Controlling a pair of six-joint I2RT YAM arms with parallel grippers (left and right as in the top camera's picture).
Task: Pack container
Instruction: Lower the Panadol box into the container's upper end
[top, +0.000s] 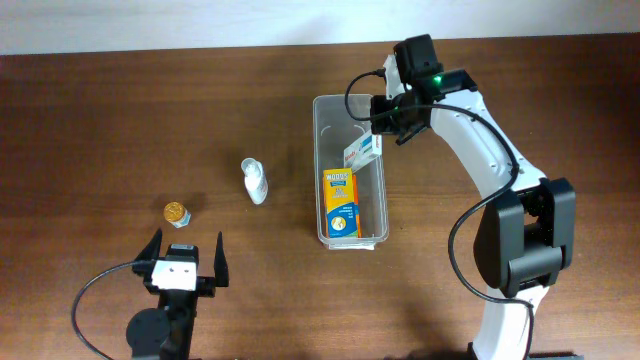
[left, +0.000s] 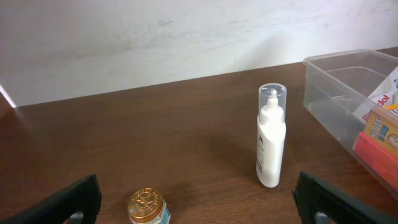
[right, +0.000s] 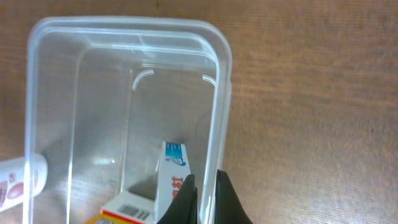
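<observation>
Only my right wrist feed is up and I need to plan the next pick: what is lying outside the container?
Observer: A white bottle stands upright to the left of the container, apart from it.
Operator: Anything else loose?
Observer: A small gold-lidded jar sits further left, apart from the bottle.
Operator: Is the left arm free to take one?
Observer: It looks free: the left gripper is just short of the jar, jaws open and empty.
</observation>
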